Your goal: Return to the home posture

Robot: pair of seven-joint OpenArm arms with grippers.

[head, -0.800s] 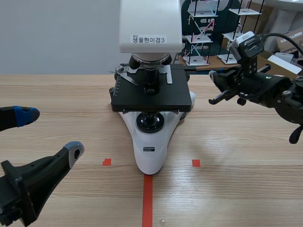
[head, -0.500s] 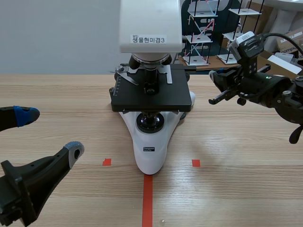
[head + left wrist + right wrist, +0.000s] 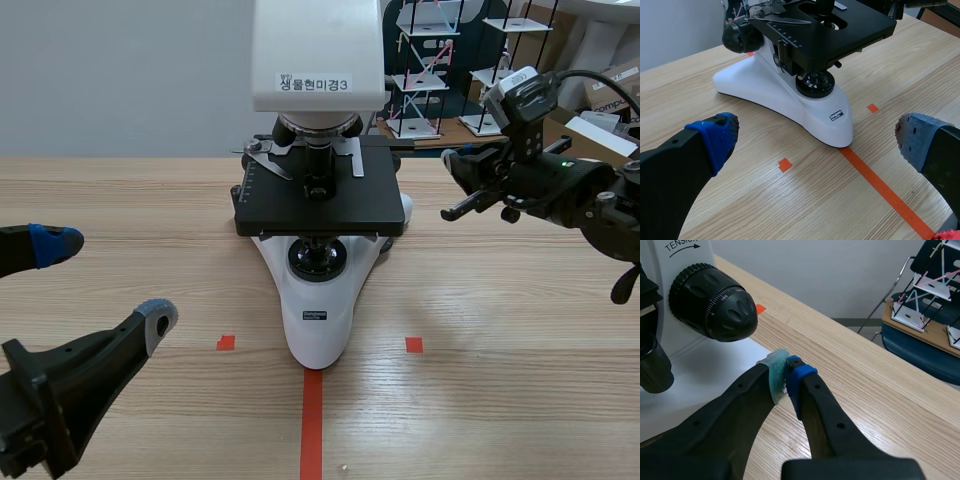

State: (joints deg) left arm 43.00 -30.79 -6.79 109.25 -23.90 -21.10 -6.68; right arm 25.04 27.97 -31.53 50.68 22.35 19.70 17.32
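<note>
One microscope (image 3: 318, 300), plus two grippers (left gripper (image 3: 105, 280), right gripper (image 3: 786, 371)).

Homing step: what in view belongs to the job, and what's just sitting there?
Job:
- left gripper, open, holding nothing
- right gripper, shut on nothing, near the knob

Lying about:
- microscope, mid-table
- racks behind the table

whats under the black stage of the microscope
Under the stage, a round black lens sits on the white base, which sticks out toward the robot. The stage hides the rear of the base and whatever lies between the lens and the stage's underside.
</note>
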